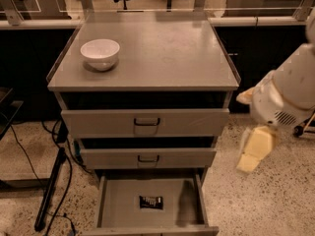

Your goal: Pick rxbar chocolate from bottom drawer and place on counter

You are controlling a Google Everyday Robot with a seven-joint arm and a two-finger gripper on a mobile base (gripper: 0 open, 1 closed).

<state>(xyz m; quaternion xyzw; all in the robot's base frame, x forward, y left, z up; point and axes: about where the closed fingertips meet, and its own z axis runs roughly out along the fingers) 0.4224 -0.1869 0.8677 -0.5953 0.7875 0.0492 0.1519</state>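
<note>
The rxbar chocolate point(150, 201), a small flat black wrapper with pale lettering, lies in the middle of the open bottom drawer point(113, 205), on its grey tray. The counter point(162, 53) is the flat grey top of the cabinet. My gripper point(252, 154), pale yellow below the white arm point(285, 95), hangs to the right of the cabinet at about the height of the middle drawer. It is above and to the right of the bar and holds nothing that I can see.
A white bowl point(100, 53) stands on the counter's left side. Two drawers with dark handles point(146, 124) sit slightly open above the bottom one. Black cables and a stand point(51, 191) lie on the speckled floor at left. Dark cabinets point(261, 58) run behind.
</note>
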